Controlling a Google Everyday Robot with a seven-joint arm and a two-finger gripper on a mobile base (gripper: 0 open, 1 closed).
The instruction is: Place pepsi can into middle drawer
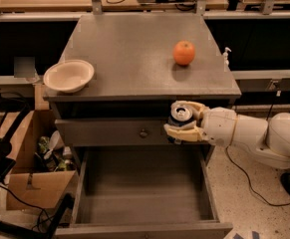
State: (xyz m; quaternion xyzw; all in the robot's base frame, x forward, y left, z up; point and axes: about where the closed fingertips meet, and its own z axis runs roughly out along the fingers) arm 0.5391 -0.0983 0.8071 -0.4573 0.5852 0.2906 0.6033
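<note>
My gripper (183, 121) comes in from the right on a white arm and is shut on the pepsi can (180, 114), whose silver top shows between the cream fingers (180, 133). It holds the can upright in the air in front of the closed drawer front, above the back right part of the open middle drawer (143, 190). The drawer is pulled out toward the camera and its flat grey floor is bare.
An orange fruit (184, 53) sits on the cabinet top (134, 44) at the right. A cream bowl (69, 75) sits at its front left corner. A closed drawer front with a round knob (143, 132) is above the open drawer. A cardboard box (30, 171) with clutter stands on the floor at left.
</note>
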